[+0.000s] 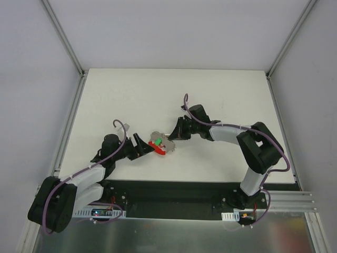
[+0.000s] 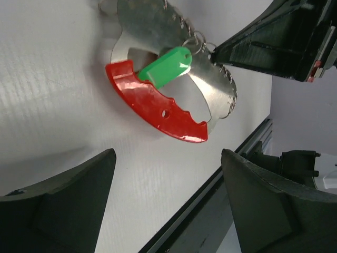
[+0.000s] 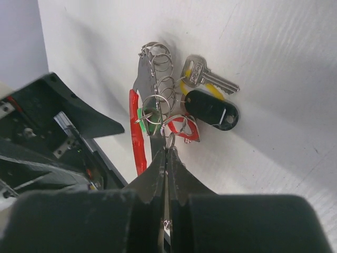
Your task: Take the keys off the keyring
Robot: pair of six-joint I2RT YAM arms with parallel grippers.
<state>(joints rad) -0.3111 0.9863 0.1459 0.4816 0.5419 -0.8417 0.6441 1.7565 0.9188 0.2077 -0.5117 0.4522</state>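
Right gripper (image 3: 167, 153): fingers pressed together with only a sliver between them, nipping what looks like the nearest loop of the keyring (image 3: 164, 87) right at the tips. Can't tell how much wire is actually in the pinch. Just past the tips is a red-covered head (image 3: 184, 128), then a black fob (image 3: 211, 109), then the rest of the keys (image 3: 206, 77), with the yellow-headed one farthest out, all held up off the table (image 3: 274, 63). The loops are chained along a metal plate (image 2: 152, 26) with a red crescent grip (image 2: 152, 103) and a green tag (image 2: 166, 66) lying on it. Left gripper (image 2: 167, 158) sits across the bunch from the right one, spread wide and holding nothing, with the crescent just ahead of its fingers and not touching. Risks: the tip pinch looks shallow, so the wire likely slips out on any pull. Nothing anchors the bunch, so a pull drags the whole lot instead of feeding a key off. The chained loops may snag each other. The grippers are near each other, so closing in risks finger contact.
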